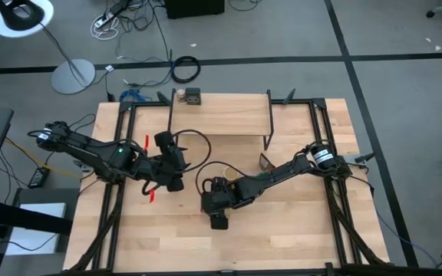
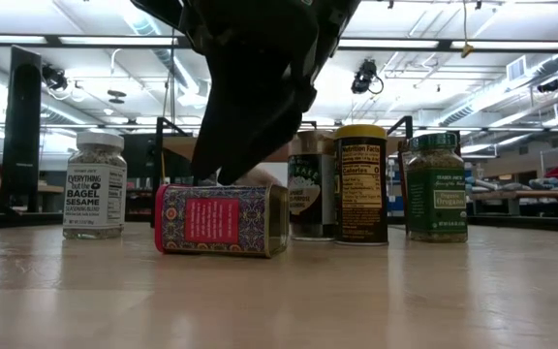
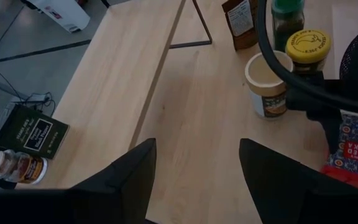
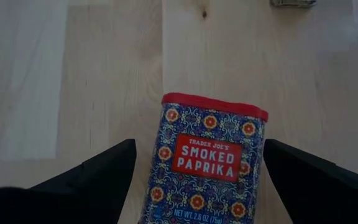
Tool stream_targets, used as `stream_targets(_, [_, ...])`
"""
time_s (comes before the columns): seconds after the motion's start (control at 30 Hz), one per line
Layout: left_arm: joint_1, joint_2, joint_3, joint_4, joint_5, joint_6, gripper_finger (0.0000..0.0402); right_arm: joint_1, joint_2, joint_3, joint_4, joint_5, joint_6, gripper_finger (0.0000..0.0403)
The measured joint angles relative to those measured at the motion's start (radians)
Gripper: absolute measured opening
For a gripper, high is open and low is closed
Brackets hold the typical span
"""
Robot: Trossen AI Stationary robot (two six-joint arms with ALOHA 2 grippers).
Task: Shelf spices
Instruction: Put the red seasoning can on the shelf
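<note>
r gripper (image 4: 194, 180) fingers spread wide, one on each side of the smoked paprika tin (image 4: 207, 163), which lies on its side on the table (image 4: 104, 81); no contact visible, nothing gripped. low view: same tin (image 2: 223, 220) flat on the wood w/ the dark arm right above it. behind it upright: white-lidded bagel sesame jar (image 2: 95, 185), yellow-lidded jar (image 2: 360, 183), green jar (image 2: 436, 186). l gripper (image 3: 194, 180) fingers apart, empty, hovering over bare table near the shelf (image 1: 221, 115). on the shelf's top board: dark tin (image 3: 31, 132) standing upright, small tan-capped jar (image 3: 14, 167) just beside it.
</note>
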Motion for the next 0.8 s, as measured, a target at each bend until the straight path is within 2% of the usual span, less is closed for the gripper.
stream_targets(0.2, [0.0, 0.0, 0.0, 0.0, 0.0, 0.0, 0.0234, 0.004, 0.0, 0.0, 0.0, -0.036, -0.006, 0.035])
stream_targets(0.47, [0.0, 0.0, 0.0, -0.001, 0.037, 0.001, 0.0234, 0.004, 0.0, 0.0, 0.006, -0.034, -0.016, 0.0348])
stream_targets(0.57, [0.0, 0.0, 0.0, -0.001, 0.065, 0.001, 0.0234, 0.005, -0.005, 0.002, 0.002, -0.025, -0.068, 0.0348])
stream_targets(0.67, [-0.002, 0.0, -0.001, -0.009, 0.123, 0.01, 0.0234, 0.016, -0.008, 0.038, 0.003, -0.01, -0.122, 0.0348])
stream_targets(0.8, [-0.003, 0.015, -0.002, -0.021, 0.118, 0.029, 0.0235, 0.032, -0.009, 0.134, -0.08, -0.01, -0.178, 0.0346])
